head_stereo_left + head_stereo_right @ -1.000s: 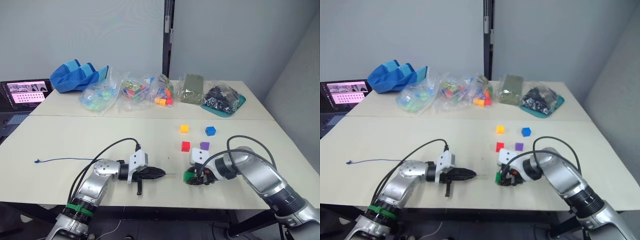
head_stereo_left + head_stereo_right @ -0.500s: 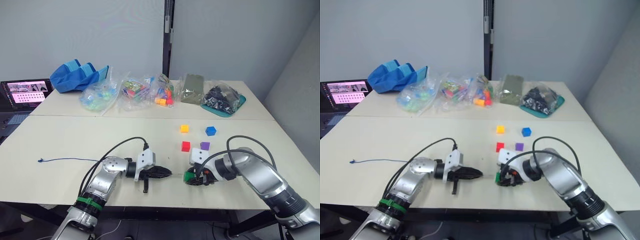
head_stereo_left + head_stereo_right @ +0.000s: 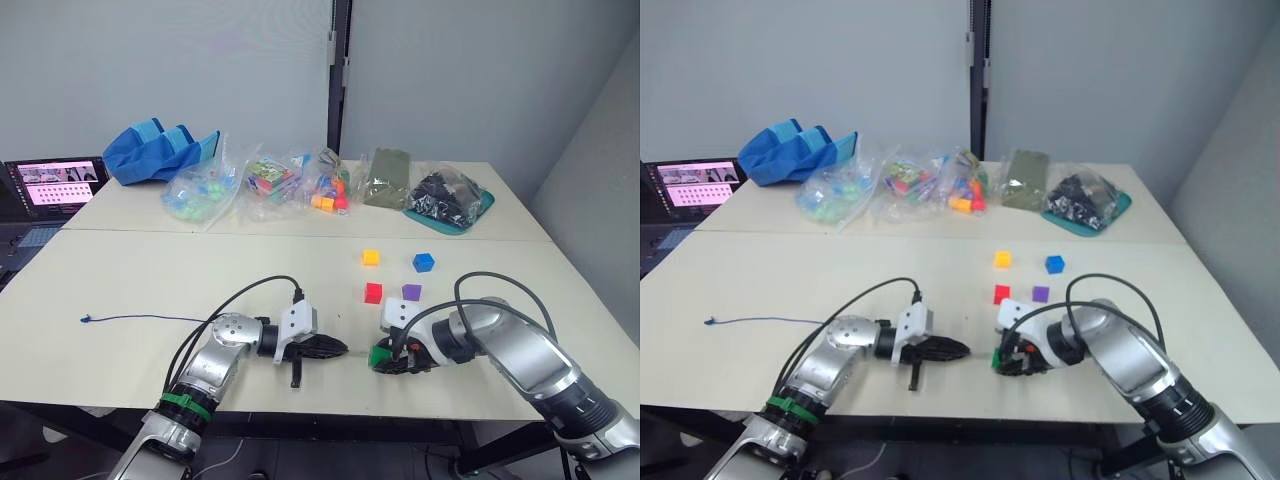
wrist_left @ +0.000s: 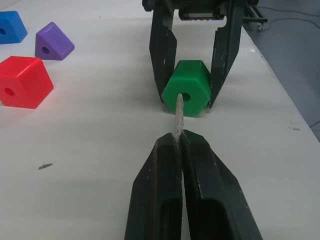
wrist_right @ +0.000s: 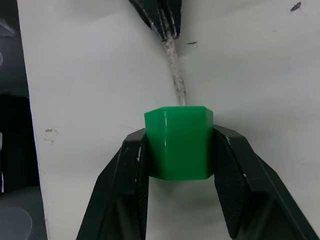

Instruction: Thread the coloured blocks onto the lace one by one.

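While the green block (image 4: 186, 94) is clamped between the two fingers of the right gripper (image 5: 179, 150) near the front edge of the table (image 3: 150, 280), the pale stiff tip (image 4: 178, 116) of the lace (image 3: 140, 318) is pinched in the closed left gripper (image 4: 179, 145) and is set at the mouth of the block's hole. Behind the left gripper, the dark-blue cord is trailed leftward across the table. The red (image 3: 372, 292), purple (image 3: 409, 292), yellow-orange (image 3: 370, 257) and blue (image 3: 423, 262) blocks are left loose further back.
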